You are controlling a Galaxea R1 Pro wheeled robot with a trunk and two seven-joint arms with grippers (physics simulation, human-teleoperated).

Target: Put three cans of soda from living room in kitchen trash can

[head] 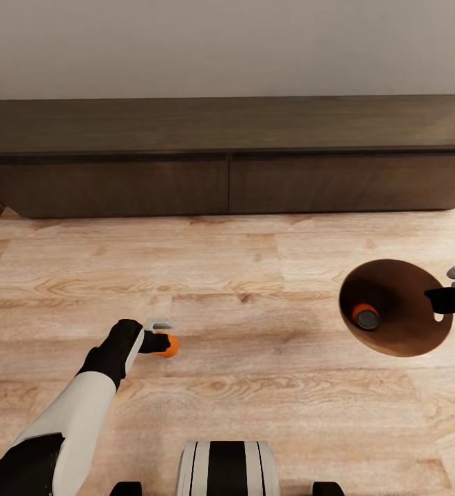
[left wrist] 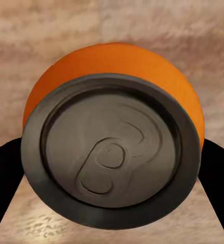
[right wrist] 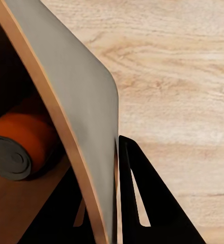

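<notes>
Orange can, held: your left gripper (head: 164, 342) is clamped on an orange soda can (head: 170, 345) over the wood floor (head: 255, 275), well apart from the trash can (head: 399, 331) to its right.
Left wrist view: gives you what the head view hides, the held can's (left wrist: 112, 147) grey top with pull tab face-on, dark fingers (left wrist: 5, 173) pressed on both sides, floor (left wrist: 112, 25) behind.
Trash can: your right gripper (head: 454, 300) grips its rim on the side away from the held can; bin is tilted so the copper-brown inside faces the head camera.
Can in bin: second orange can (head: 365, 315) lies inside the trash can, grey top showing.
Right wrist view: shows the bin's grey outer wall (right wrist: 86, 127) pinched between your fingers (right wrist: 147, 203), one inside, one outside, and the inner can (right wrist: 20, 145) lying on its side.
Right hand state: closed on the bin wall.
Hard to see: right gripper is cut off by the frame edge in the head view; can body mostly hidden by the left fingers there.
Cabinet: long dark wood cabinet (head: 227, 158) against the wall, beyond the trash can.
</notes>
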